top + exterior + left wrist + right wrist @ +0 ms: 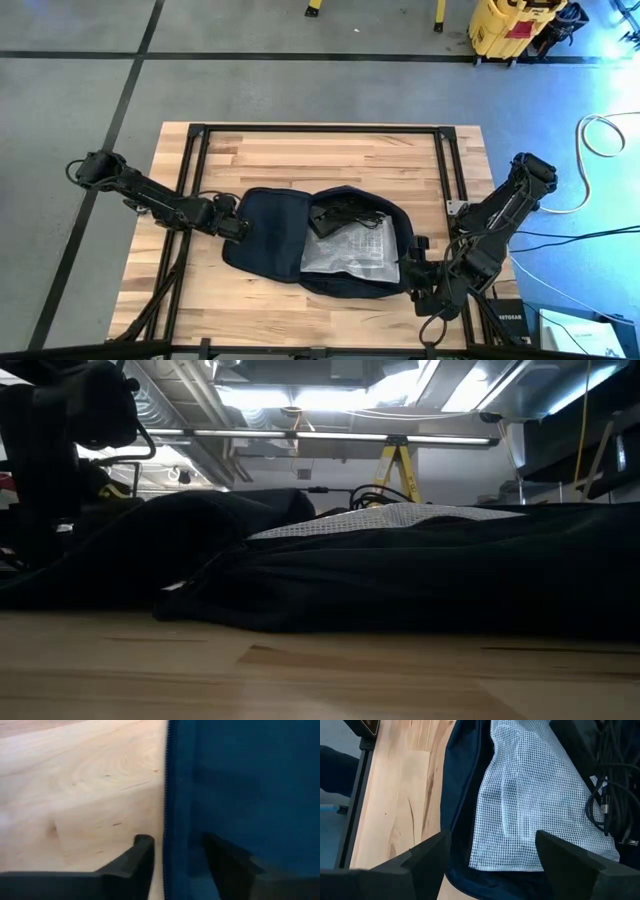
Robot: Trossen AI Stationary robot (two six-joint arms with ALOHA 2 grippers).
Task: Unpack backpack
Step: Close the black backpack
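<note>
Wooden bench [250,150] planks fill the foreground of the low view and carry everything else. Largest on it is the backpack [270,225], dark navy, lying flat at the middle of the bench between the 2 arms, its main opening unzipped and spread wide. Inside the opening lies a white mesh pouch [350,250], and just beyond it, deeper in the bag, a bundle of black cables [340,215] touching the pouch's far edge.

At the backpack's left edge sits the left tool [232,226], low on the bench. Its wrist view shows the 2 dark fingers [142,855] straddling the zippered rim of the bag, one finger over bare wood and the other over the navy fabric, with a gap on either side of the rim; whether they have pinched the fabric cannot be told.

At the bag's right end hangs the right tool [418,283], its fingers [432,852] spread wide and holding nothing, one over the bag's navy rim, the other above the mesh pouch near the cables.
</note>
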